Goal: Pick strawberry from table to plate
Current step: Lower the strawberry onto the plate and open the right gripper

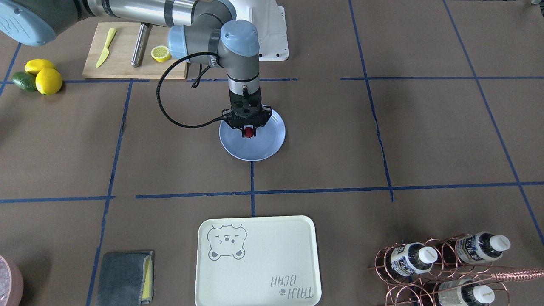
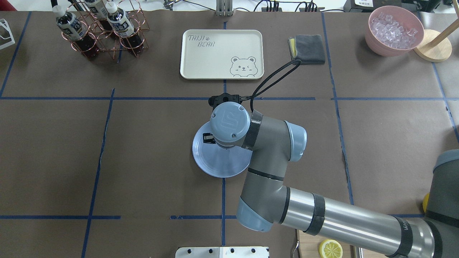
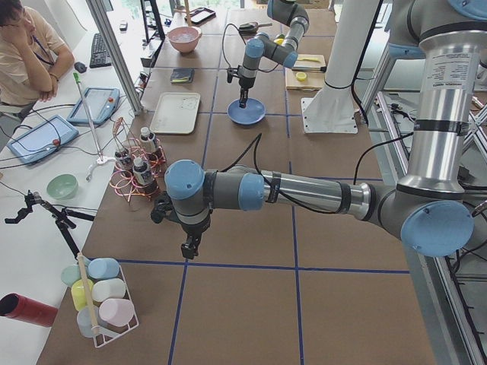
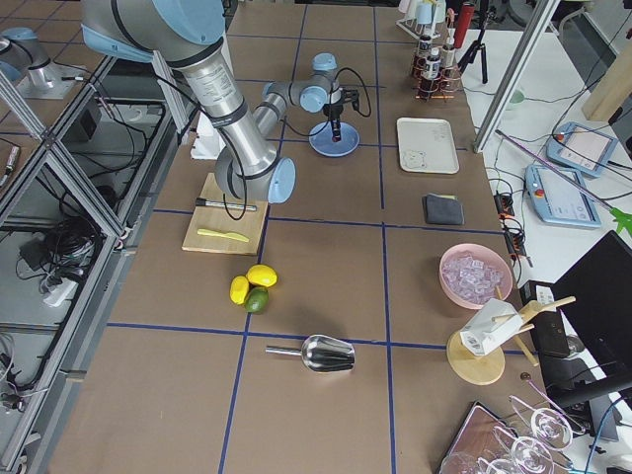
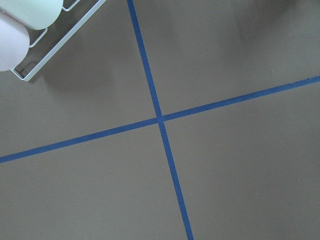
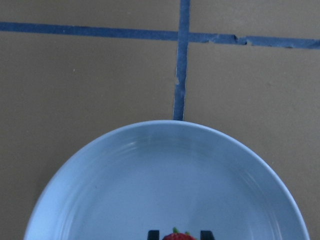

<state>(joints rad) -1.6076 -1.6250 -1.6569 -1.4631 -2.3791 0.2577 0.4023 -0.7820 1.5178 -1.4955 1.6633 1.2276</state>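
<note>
Here the right gripper (image 1: 248,130) points straight down over the plate (image 1: 267,146). Its 2 fingers (image 6: 153,234) are pinched narrowly on the strawberry (image 1: 248,133), which shows red between them. The berry lies directly below the wrist, near the plate's centre and well inside its rim; whether it touches the glaze I cannot tell. As I judge it, the coming move needs no sideways travel, only a short lowering and a release. The left gripper (image 3: 188,249) hangs over bare table (image 5: 225,175) well apart from the plate and is much the farther arm. How wide its fingers stand cannot be told.
</note>
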